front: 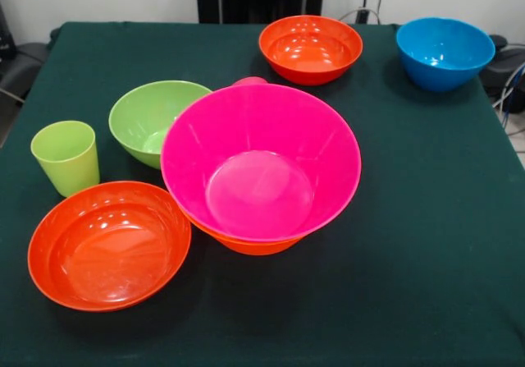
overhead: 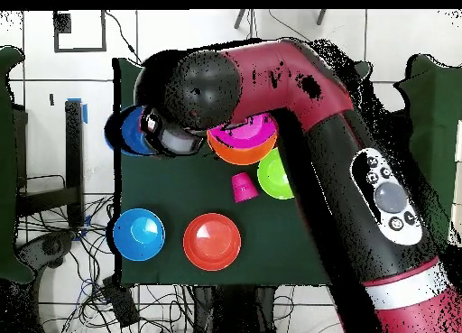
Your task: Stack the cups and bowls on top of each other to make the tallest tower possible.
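Arm (overhead: 307,104) of the robot covers much of the table (front: 426,219) in the overhead view; its gripper I can see there too, and it is closed. The big pink bowl (front: 261,163) sits inside an orange bowl (front: 250,244) at the middle, touching the green bowl (front: 152,119). One red-orange bowl (front: 109,244) is near the front-left edge, another (front: 311,48) at the far edge. The blue bowl (front: 445,52) stands in the far-right corner. The lime cup (front: 66,157) is left. A pink cup (overhead: 244,187) is behind the stack. The front-right part of the table is free.
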Available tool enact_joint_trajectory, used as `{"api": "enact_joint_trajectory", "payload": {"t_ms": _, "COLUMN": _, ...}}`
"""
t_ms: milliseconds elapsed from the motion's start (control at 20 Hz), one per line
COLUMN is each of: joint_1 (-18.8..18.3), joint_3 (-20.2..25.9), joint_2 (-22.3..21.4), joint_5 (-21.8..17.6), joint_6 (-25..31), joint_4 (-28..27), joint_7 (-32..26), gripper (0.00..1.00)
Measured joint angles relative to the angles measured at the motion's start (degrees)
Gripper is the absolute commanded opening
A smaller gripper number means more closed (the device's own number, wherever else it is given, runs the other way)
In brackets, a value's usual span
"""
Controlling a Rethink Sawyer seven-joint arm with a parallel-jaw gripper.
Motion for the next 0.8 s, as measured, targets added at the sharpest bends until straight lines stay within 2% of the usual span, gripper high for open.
{"api": "enact_joint_trajectory", "payload": {"t_ms": 300, "joint_1": 0.34, "joint_3": 0.00, "joint_2": 2.14, "joint_5": -3.12, "joint_6": 2.03, "joint_4": -7.57, "joint_7": -9.34, "gripper": 0.00}}
{"api": "enact_joint_trajectory", "payload": {"t_ms": 550, "joint_1": 0.87, "joint_3": -0.22, "joint_2": 6.82, "joint_5": -5.59, "joint_6": 5.75, "joint_4": -16.61, "joint_7": -20.51, "gripper": 0.00}}
{"api": "enact_joint_trajectory", "payload": {"t_ms": 800, "joint_1": 1.40, "joint_3": -0.36, "joint_2": 10.73, "joint_5": -7.75, "joint_6": 7.59, "joint_4": -22.51, "joint_7": -27.53, "gripper": 0.00}}
